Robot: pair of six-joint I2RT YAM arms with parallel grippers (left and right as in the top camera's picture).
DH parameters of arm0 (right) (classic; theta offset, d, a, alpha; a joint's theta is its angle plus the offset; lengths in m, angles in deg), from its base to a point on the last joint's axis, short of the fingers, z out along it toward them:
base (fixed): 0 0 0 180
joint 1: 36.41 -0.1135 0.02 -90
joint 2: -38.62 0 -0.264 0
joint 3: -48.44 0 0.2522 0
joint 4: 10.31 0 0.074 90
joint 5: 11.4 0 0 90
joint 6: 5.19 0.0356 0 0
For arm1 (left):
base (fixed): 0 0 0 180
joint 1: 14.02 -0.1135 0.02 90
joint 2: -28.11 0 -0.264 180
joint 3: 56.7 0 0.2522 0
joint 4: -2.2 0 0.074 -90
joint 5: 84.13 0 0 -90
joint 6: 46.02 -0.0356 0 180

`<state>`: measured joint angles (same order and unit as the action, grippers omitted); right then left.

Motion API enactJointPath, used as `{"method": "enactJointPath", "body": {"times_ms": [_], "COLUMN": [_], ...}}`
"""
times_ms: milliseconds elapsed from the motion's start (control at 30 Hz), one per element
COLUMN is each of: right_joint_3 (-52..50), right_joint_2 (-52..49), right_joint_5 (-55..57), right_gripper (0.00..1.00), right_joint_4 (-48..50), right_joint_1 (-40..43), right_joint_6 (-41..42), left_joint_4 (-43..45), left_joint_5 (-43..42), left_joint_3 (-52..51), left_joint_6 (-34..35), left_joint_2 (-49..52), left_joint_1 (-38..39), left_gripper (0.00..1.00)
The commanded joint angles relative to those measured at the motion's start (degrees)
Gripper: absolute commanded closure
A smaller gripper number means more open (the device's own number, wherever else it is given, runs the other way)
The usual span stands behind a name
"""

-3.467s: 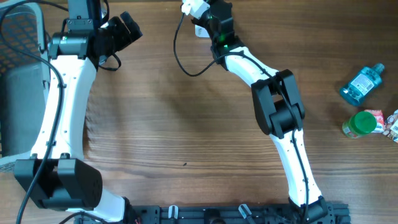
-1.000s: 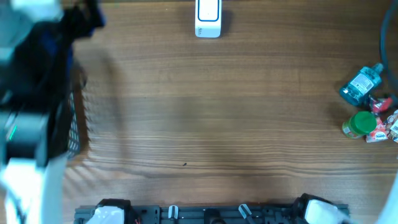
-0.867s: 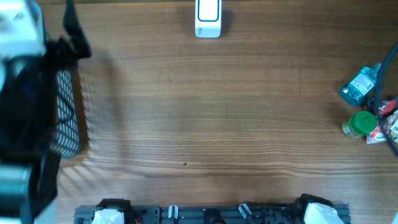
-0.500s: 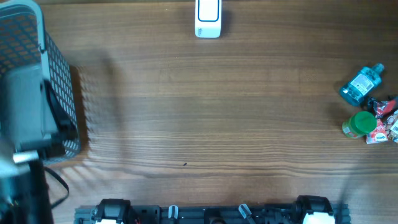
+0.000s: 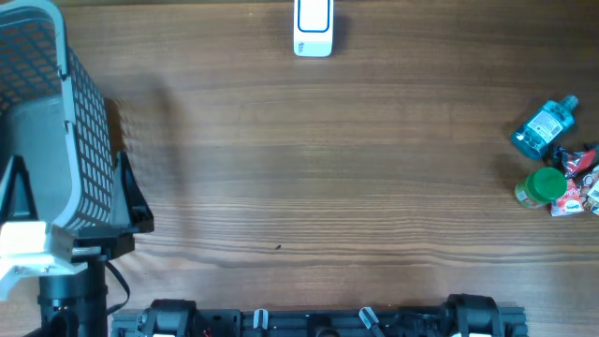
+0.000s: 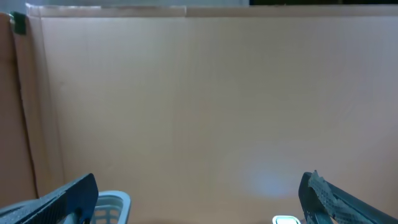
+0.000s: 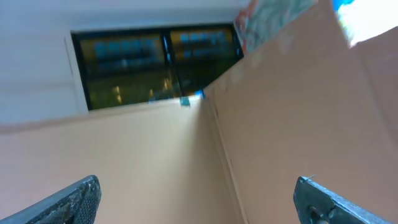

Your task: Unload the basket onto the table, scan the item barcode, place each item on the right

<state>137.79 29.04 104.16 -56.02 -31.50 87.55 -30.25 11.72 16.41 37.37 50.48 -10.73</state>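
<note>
The white barcode scanner [image 5: 313,28] lies at the table's far edge, and its top shows at the bottom of the left wrist view [image 6: 286,219]. The items sit at the right edge: a blue bottle [image 5: 546,126], a green-lidded jar [image 5: 541,186] and red-and-white packets [image 5: 580,180]. My left gripper [image 5: 73,195] is at the left edge over the basket, open and empty, and faces the cardboard back wall [image 6: 199,203]. My right gripper [image 7: 199,205] is outside the overhead view; it is open and empty, tilted up towards a cardboard wall.
A grey mesh basket [image 5: 84,112] fills the left edge of the table, and its rim [image 6: 115,204] shows in the left wrist view. Cardboard walls [image 6: 205,93] stand behind the table, with a dark window [image 7: 155,62] above them.
My left arm has swept from the far left up and back to the middle of the left edge, uncovering the basket. The right arm's cable has left the overhead view at the right edge.
</note>
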Motion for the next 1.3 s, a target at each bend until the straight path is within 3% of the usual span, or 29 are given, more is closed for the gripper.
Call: {"method": "enactJointPath", "body": {"times_ms": [0,100,233,300,800,933,1167,1267], "right_joint_3": [-4.15,-4.61,-4.57,-4.57,-3.48,-3.48,-6.51,-10.86], "right_joint_2": [7.3,9.31,9.27,9.27,9.27,9.27,9.27,9.27], "right_joint_5": [-1.79,-2.56,-2.75,-2.8,-7.72,-7.85,-13.49,-16.55], "right_gripper": [0.0,0.0,0.0,0.0,0.0,0.0,0.0,0.0], "right_joint_4": [-1.2,-1.75,-1.6,-1.68,-1.84,-1.75,5.14,6.45], "right_joint_1": [0.31,0.24,0.42,0.46,3.23,3.58,3.58,3.58], "right_joint_6": [3.04,5.55,5.88,6.27,6.45,6.56,22.71,21.81], "left_joint_4": [1.57,1.27,-1.46,-1.44,-1.64,2.49,7.43,8.04], "left_joint_5": [-0.92,-2.23,-18.08,-21.68,-23.21,-23.17,-21.81,-21.77], "left_joint_3": [0.11,0.11,-1.86,-3.85,-5.35,-5.35,-5.33,-5.33], "left_joint_6": [1.09,2.12,7.56,7.56,10.1,10.08,9.88,9.7], "left_joint_2": [-0.59,-2.21,-10.75,-15.17,-22.14,-22.1,-22.1,-22.1], "left_joint_1": [-4.46,-9.57,-12.46,-12.46,-10.38,-10.29,-10.14,-8.81], "left_gripper": [0.0,0.0,0.0,0.0,0.0,0.0,0.0,0.0]}}
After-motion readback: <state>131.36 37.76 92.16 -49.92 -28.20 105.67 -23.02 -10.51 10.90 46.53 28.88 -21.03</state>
